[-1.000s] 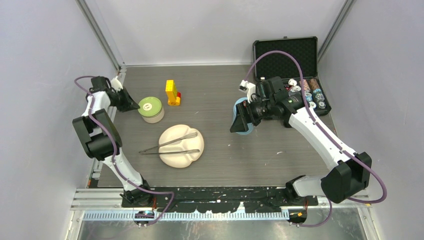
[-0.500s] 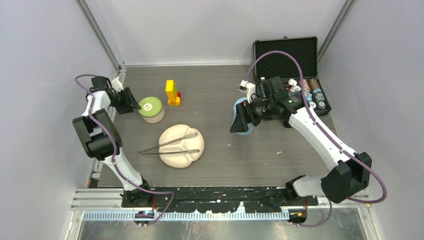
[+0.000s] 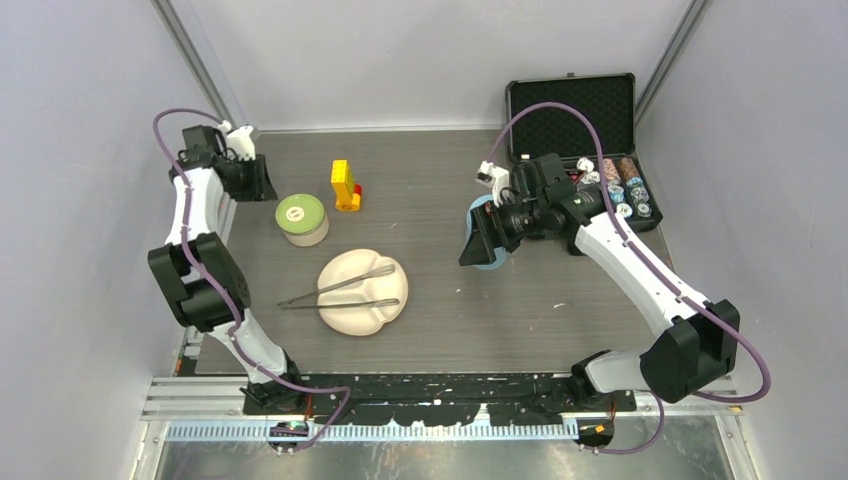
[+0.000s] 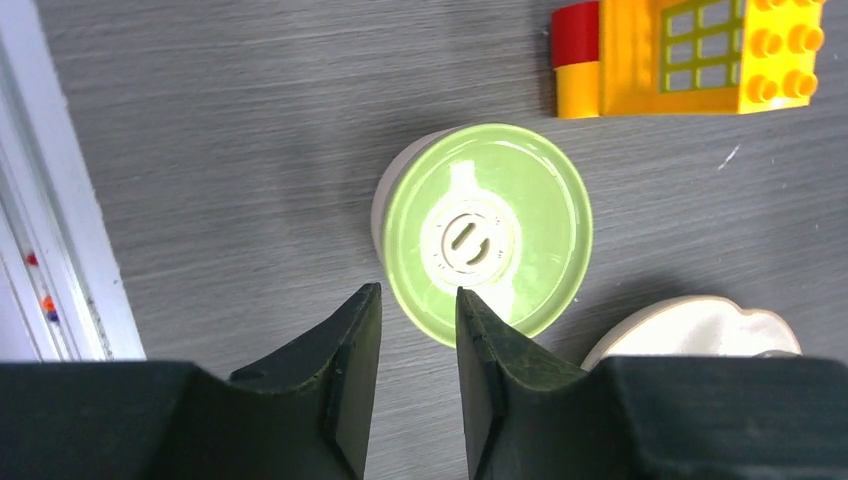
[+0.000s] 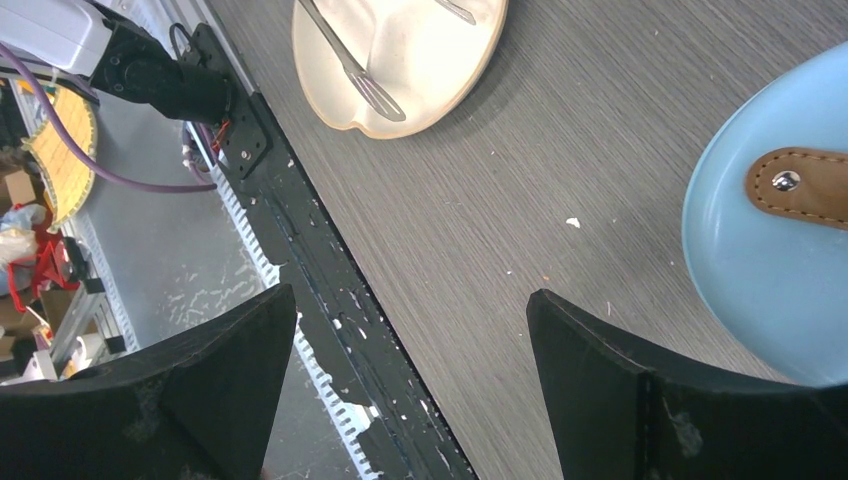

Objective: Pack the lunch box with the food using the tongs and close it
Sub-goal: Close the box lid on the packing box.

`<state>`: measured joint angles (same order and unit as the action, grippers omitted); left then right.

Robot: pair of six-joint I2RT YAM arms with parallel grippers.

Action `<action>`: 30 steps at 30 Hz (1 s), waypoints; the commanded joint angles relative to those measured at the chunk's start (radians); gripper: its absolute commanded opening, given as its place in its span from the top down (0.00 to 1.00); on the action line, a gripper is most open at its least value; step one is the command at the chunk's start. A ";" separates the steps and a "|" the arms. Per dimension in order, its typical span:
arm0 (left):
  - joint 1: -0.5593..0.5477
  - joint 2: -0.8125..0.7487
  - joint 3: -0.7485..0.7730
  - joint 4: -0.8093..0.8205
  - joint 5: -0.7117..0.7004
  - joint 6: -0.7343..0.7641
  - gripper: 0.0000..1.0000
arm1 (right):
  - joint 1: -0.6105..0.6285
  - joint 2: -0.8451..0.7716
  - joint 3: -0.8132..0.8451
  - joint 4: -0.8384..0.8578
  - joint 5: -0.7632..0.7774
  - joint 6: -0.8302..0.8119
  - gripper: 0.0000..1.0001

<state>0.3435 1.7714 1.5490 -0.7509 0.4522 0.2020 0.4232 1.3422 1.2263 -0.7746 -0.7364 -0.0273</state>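
The thin steel tongs [image 3: 340, 290] lie across the cream, lobed plate [image 3: 362, 292] at mid-worktop. Their long axis runs left to right, with the joined end off the plate's left rim and the tips resting on it. The round bowl [image 4: 485, 230] with a glossy green top stands toward the far left corner. The left hand [image 4: 416, 300] is near it, fingers narrowly parted and empty. The right hand [image 5: 410, 300] gapes wide and empty, half hiding the smooth blue lid [image 5: 770, 270].
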 commanded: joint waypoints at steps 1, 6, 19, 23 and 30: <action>-0.035 0.001 0.042 -0.069 -0.011 0.095 0.67 | -0.005 0.006 0.028 0.012 -0.018 0.000 0.10; -0.065 0.038 0.028 -0.057 -0.035 0.103 0.68 | -0.005 0.009 0.027 0.012 -0.014 0.000 0.10; -0.099 0.150 -0.088 -0.012 -0.064 0.094 0.54 | -0.004 0.010 0.025 0.011 -0.003 -0.007 0.10; -0.111 0.154 -0.104 -0.007 -0.086 0.112 0.54 | -0.006 0.014 0.025 0.011 -0.004 -0.006 0.10; -0.172 0.131 -0.122 -0.008 -0.141 0.139 0.53 | -0.006 0.017 0.025 0.013 -0.006 -0.006 0.10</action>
<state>0.2165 1.8732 1.4822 -0.6994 0.3538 0.3202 0.4232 1.3537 1.2263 -0.7799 -0.7380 -0.0254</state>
